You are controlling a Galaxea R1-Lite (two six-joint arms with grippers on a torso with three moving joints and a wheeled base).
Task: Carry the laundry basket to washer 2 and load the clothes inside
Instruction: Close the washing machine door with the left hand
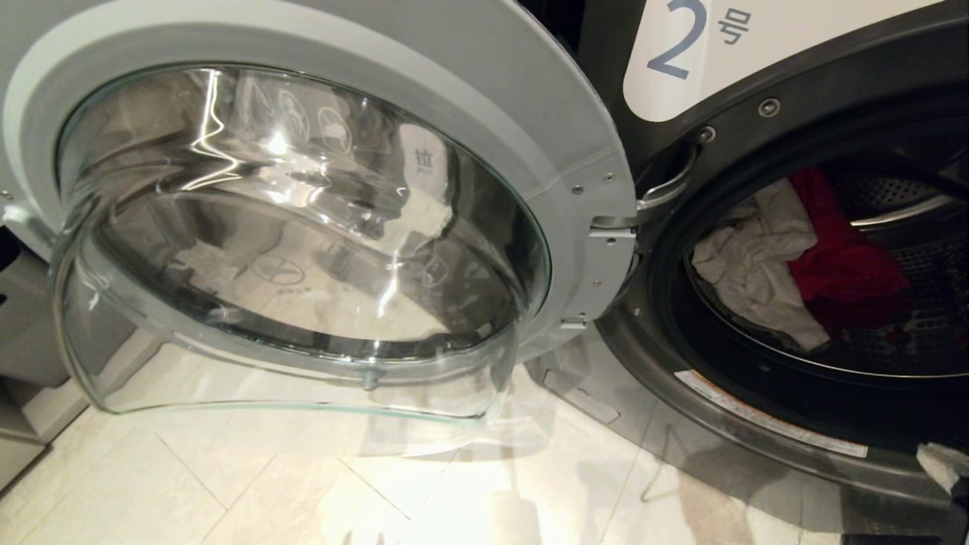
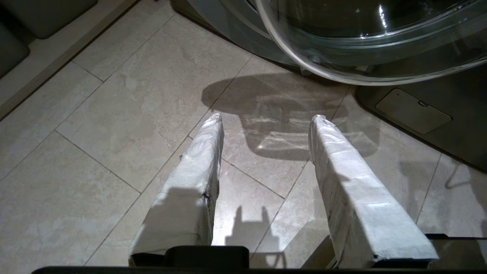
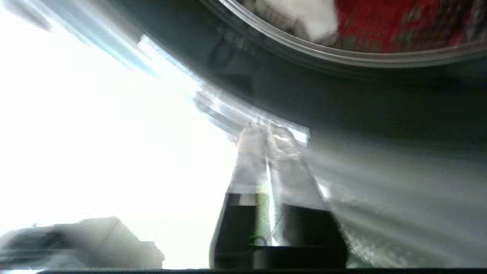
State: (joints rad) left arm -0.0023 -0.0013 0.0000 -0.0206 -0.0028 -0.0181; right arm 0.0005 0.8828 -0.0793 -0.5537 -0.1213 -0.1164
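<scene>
You are mid-loading: clothes (image 1: 802,261) lie in washer 2 (image 1: 757,393) at frame right, the right gripper (image 3: 268,131) has its fingers pressed together on nothing, the left gripper (image 2: 266,121) hangs half-open and empty over the floor (image 2: 114,114), so next check for any remaining garment.

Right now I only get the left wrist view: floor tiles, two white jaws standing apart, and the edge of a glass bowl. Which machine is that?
Observer: Washer 2; the label above its opening shows a big 2.
Operator: Is anything inside it?
Observer: Yes, a white garment and a red one lie in the drum.
Operator: And where is the other arm?
Observer: The right arm is just below the drum's rim, jaws shut.
</scene>
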